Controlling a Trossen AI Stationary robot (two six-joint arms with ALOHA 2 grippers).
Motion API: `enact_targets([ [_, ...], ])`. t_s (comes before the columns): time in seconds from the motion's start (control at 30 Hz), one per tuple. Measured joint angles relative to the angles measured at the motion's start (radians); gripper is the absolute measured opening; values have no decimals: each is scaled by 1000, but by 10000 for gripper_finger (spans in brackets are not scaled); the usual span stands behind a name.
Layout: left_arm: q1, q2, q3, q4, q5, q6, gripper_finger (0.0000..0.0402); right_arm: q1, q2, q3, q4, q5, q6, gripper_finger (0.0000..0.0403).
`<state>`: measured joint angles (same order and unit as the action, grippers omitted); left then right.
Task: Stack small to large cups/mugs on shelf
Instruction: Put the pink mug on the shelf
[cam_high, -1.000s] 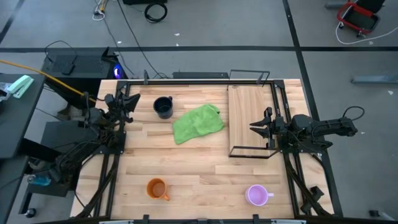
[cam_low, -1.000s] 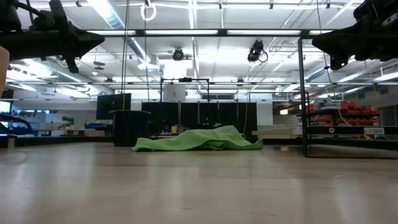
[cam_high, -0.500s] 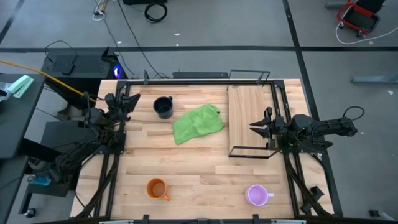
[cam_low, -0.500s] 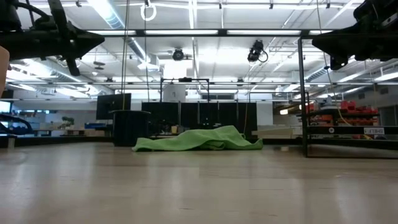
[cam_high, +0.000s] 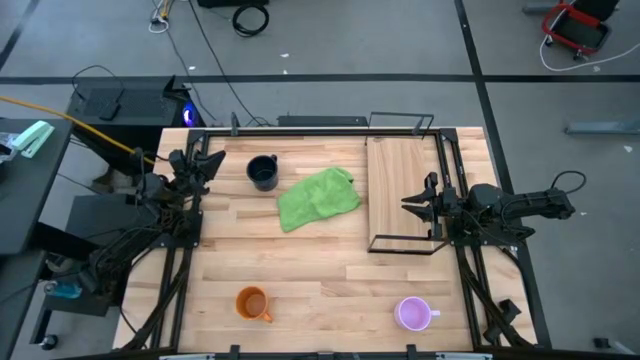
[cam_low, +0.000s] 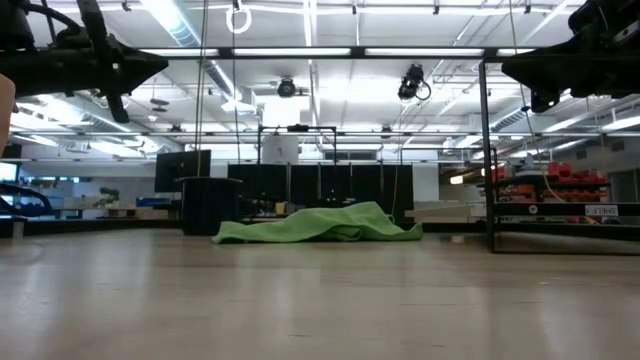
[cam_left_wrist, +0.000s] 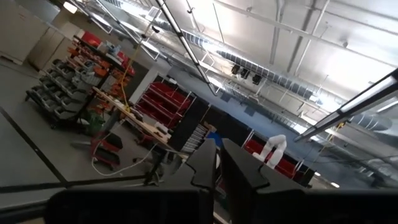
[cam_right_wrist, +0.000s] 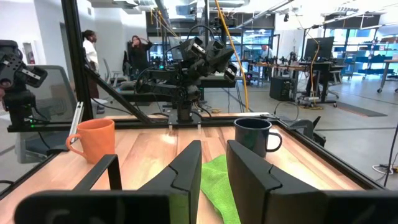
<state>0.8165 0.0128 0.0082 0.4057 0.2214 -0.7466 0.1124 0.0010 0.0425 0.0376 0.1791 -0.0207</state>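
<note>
Three mugs stand upright on their bases on the tabletop. The dark mug (cam_high: 262, 172) (cam_right_wrist: 255, 135) is at the far left. The orange mug (cam_high: 253, 303) (cam_right_wrist: 93, 138) is near the front left, and the pale purple mug (cam_high: 413, 314) near the front right. The shelf (cam_high: 400, 170), a light board in a black wire frame, lies at the far right. My left gripper (cam_high: 210, 160) (cam_left_wrist: 218, 169) hangs raised at the table's left edge, left of the dark mug, its fingers all but together. My right gripper (cam_high: 410, 203) (cam_right_wrist: 214, 168) hovers over the shelf, pointing left, open with nothing between its fingers.
A crumpled green cloth (cam_high: 318, 197) (cam_low: 320, 225) lies mid-table between the dark mug and the shelf. The shelf's wire frame (cam_low: 487, 150) stands upright at the board's ends. Bare wood stretches across the table's middle and front. People stand in the room beyond the table's left edge (cam_right_wrist: 90, 53).
My left gripper has rolled a little about its own pointing line while staying where it was. The mugs, the cloth and the shelf lie as before.
</note>
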Motion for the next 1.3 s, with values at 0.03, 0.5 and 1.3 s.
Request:
enact_targets([
  [0.03,0,0,0,-1,0,-12,29,0,0,0,0,0,0,84],
  [0.5,-1,0,0,-30,0,-132,34,0,0,0,0,0,0,84],
  [1.3,-1,0,0,-29,0,-133,26,0,0,23,338,0,29,84],
])
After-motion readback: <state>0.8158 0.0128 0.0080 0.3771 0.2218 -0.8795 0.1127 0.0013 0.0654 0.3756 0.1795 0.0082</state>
